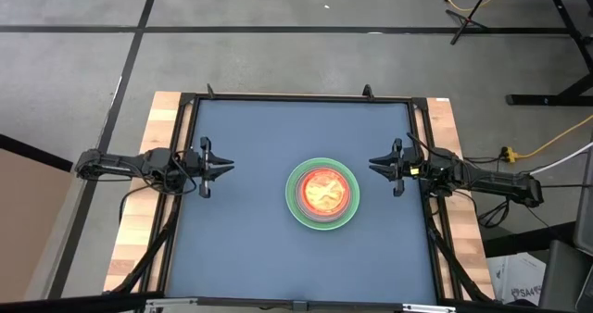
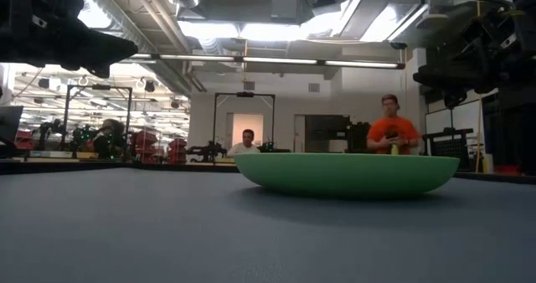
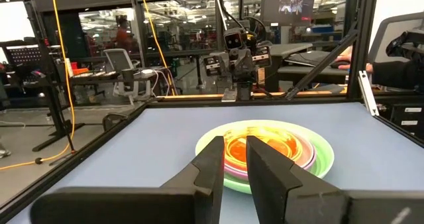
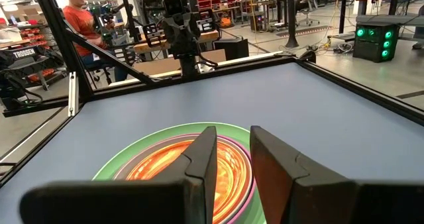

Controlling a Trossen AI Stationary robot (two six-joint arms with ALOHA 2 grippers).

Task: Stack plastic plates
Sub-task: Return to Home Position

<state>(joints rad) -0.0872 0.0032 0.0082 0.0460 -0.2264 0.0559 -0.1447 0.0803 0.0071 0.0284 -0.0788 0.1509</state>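
Left claw (image 1: 227, 168) hangs at the left edge of the table (image 1: 250, 257), its 2 fingers a narrow slit apart with nothing between them. Its wrist view looks through that slit straight at the stack. Right claw (image 1: 375, 165) mirrors it at the right edge, likewise narrowly parted and empty, pointing inward at the same pile. Neither touches a plate, and both stand well apart from the stack, which fits arms parked in a rest pose rather than reaching.

Between them, a little right of the table's middle, the plastic plates (image 1: 321, 193) sit as 1 nested stack. The large green plate (image 2: 347, 174) is at the bottom, flat on the table, its rim showing all round. Inside it the magenta plate (image 3: 306, 156) shows as a thin ring, and a translucent orange plate (image 4: 159, 168) lies on top (the layers between are nested too closely to count). Largest under smallest is why the pile sits low and steady: each plate cups in the one beneath.

I see no plate outside the stack, so I judge the stacking done, with only the parking of the arms to finish. Beyond the table, several people (image 2: 391, 132) are in the room, well away.
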